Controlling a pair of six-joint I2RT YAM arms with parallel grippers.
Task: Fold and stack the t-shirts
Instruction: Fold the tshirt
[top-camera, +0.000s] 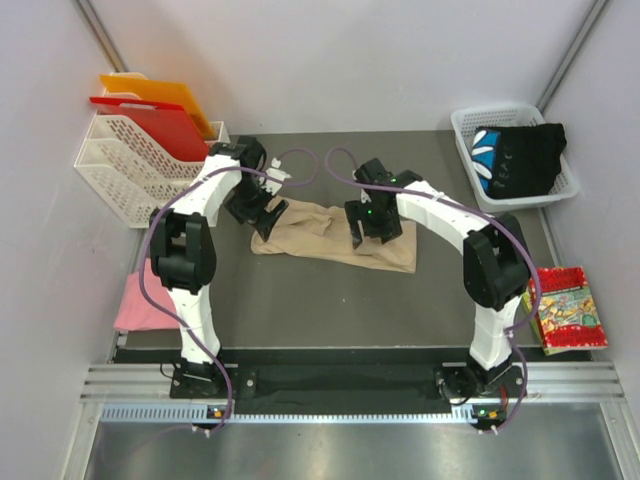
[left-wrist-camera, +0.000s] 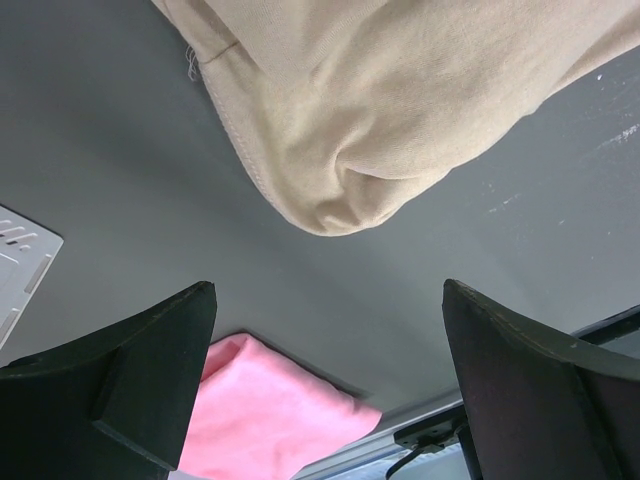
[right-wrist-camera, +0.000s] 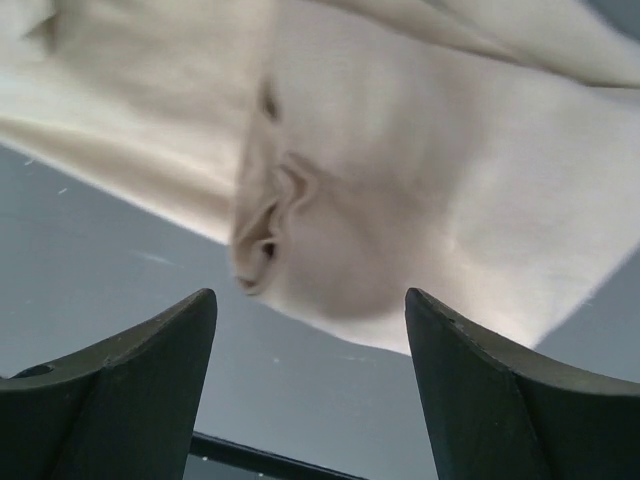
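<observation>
Pink cloth lay nearest: the pink t-shirt (top-camera: 132, 300) was bunched at the left edge of the dark grey table (top-camera: 330, 310), beside the left arm. At the opposite edge, a colourful printed packet (top-camera: 568, 310) lay flat.

Further in, the beige t-shirt (top-camera: 335, 242) stretched crosswise over the middle of the table as a long rumpled band. The left gripper (top-camera: 268, 218) stood at its left end with its fingers (left-wrist-camera: 150, 370) spread wide and nothing between them. In the left wrist view, a rounded fold of the cloth lay just ahead of the fingertips. The right gripper (top-camera: 365, 232) hung over the shirt's right half, its fingers (right-wrist-camera: 500, 390) also apart and holding nothing, with puckered beige cloth beyond them. Whether they touched the cloth could not be told.

At the far left stood a white rack (top-camera: 120, 165) holding a red board (top-camera: 150, 120) and an orange board (top-camera: 160, 92) upright. In the far right corner a white basket (top-camera: 465, 135) held the black t-shirt (top-camera: 530, 155) with its blue-and-white print.
</observation>
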